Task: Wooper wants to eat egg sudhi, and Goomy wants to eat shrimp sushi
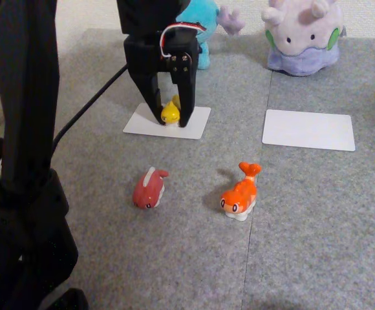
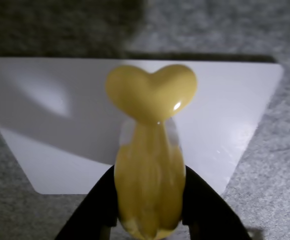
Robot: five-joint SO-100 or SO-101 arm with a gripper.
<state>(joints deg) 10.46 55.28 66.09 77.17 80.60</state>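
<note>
The yellow egg sudhi (image 1: 170, 113) stands on the left white card (image 1: 197, 123), and my gripper (image 1: 172, 121) is shut on it from above. In the wrist view both black fingers (image 2: 92, 212) press the sides of the egg sudhi (image 2: 150, 185), its heart-shaped tail pointing away over the card (image 2: 60, 125). Wooper (image 1: 200, 11), the light blue plush, sits right behind the gripper and is partly hidden by it. Goomy (image 1: 302, 35), the pale lilac plush, sits at the back right behind a second white card (image 1: 308, 130). The orange shrimp sushi (image 1: 240, 192) lies on the grey mat, nearer the front.
A dark red fish toy with a white stripe (image 1: 149, 188) lies left of the shrimp sushi. The arm's black base (image 1: 19, 168) takes up the left edge, and a black cable (image 1: 90, 103) runs from it toward the gripper. Grey mat covers the table.
</note>
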